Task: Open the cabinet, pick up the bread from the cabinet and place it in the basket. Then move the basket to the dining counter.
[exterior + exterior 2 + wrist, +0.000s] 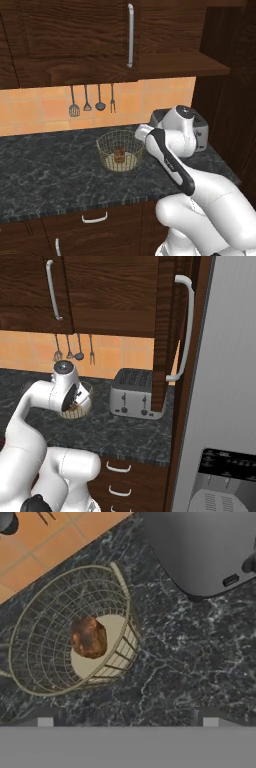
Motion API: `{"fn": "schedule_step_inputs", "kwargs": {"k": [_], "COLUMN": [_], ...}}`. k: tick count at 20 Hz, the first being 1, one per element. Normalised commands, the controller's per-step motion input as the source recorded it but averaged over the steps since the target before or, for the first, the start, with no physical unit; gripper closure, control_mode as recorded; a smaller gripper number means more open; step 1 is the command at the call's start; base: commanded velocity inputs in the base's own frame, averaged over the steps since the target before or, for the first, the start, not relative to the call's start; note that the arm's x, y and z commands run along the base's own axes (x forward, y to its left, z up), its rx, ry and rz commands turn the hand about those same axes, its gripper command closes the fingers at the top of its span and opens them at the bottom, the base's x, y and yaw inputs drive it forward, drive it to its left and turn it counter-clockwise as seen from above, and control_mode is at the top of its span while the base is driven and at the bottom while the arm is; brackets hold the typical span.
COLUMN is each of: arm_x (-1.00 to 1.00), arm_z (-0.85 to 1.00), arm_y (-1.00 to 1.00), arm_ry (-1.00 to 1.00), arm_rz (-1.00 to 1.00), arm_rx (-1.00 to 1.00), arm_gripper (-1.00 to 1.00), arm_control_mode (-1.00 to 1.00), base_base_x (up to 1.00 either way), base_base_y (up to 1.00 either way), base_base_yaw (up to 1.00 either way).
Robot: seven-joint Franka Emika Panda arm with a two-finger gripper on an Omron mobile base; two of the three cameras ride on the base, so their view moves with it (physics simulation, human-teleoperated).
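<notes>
Since the bread (89,637) lies inside the basket (30,637), the load seems light; the stiff wire rim offers a hold. The fingers (45,722) are open.

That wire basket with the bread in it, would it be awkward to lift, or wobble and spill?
The basket is probably light, since it is open thin wire all round. It likely sits steady: it has a flat beige bottom resting on the black counter. The bread lies loose on that bottom, so it might slide if the basket tilts, though the tall sides should keep it in.
</notes>
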Motion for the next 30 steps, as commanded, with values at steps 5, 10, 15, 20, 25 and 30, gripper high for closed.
{"fn": "schedule_step_inputs", "kwargs": {"k": [5,10,15,20,25,30], "arm_x": [0.28,0.36,0.3,0.22,0.11,0.11], "arm_z": [-0.29,-0.26,-0.25,-0.25,-0.26,-0.25], "arm_y": [0.0,0.05,0.14,0.14,0.11,0.13], "arm_ry": [0.06,0.0,0.04,0.03,0.02,0.0], "arm_rz": [0.0,0.0,0.0,0.0,0.0,0.0], "arm_rx": [0.01,0.0,0.0,0.0,0.0,0.0], "arm_gripper": [-1.0,-1.0,-1.0,-1.0,-1.0,-1.0], "arm_control_mode": [-1.0,-1.0,-1.0,-1.0,-1.0,-1.0], "base_base_x": [0.0,0.0,0.0,0.0,0.0,0.0], "base_base_y": [0.0,0.0,0.0,0.0,0.0,0.0], "base_base_yaw": [0.0,0.0,0.0,0.0,0.0,0.0]}}
